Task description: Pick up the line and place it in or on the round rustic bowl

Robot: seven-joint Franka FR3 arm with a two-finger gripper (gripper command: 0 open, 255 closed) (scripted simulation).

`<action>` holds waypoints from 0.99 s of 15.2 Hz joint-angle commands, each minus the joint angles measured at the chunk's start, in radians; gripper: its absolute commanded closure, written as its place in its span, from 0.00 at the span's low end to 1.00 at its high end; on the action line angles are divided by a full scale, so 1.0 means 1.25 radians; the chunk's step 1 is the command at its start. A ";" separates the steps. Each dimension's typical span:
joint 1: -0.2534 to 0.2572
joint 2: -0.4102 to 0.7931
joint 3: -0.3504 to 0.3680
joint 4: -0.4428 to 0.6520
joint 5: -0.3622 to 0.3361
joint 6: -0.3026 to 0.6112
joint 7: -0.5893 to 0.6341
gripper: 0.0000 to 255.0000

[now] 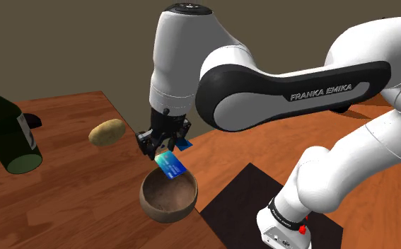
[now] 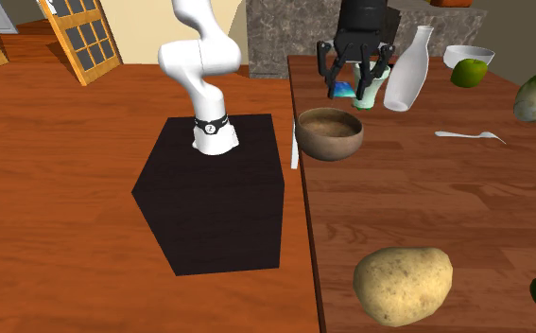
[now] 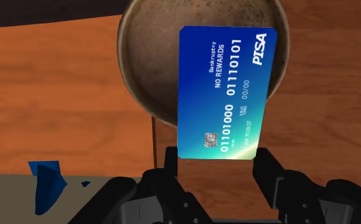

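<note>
A blue bank-style card (image 3: 226, 95), printed with white numbers and a chip, hangs in the air just above the round brown bowl (image 3: 127, 57). The two black fingers (image 3: 268, 172) of the gripper (image 3: 220, 167) are closed on its short end. From the shoulder view, the card (image 1: 171, 166) tilts down out of the gripper (image 1: 160, 150) toward the open mouth of the bowl (image 1: 165, 209), not touching the rim. The bowl sits near the edge of the wooden table (image 1: 71, 184), next to the black stand (image 2: 209, 189). A potato (image 1: 107, 131) and a dark green bottle (image 1: 4, 131) sit farther along the table, well apart from it.

The pick-up looks done and the carry nearly so, which makes this the placing step. In the wrist view the card's held end appears to reach past the bowl's rim on the gripper's side. The next move therefore likely calls for a small advance over the hollow and perhaps a slight descent. The fingers can then part so the card drops inside rather than catching the rim and sliding onto the table.
</note>
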 commanded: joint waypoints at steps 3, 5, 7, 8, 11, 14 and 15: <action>0.010 -0.026 0.000 -0.052 0.016 0.029 0.000 1.00; 0.010 -0.022 0.003 -0.070 0.015 0.050 0.003 1.00; 0.010 -0.016 0.007 -0.087 0.013 0.072 0.007 1.00; 0.009 -0.013 0.009 -0.095 0.012 0.083 0.010 1.00; 0.008 -0.002 0.016 -0.119 0.007 0.116 0.017 1.00; 0.006 0.010 0.023 -0.141 0.002 0.150 0.025 1.00; 0.005 0.018 0.027 -0.153 -0.002 0.168 0.030 1.00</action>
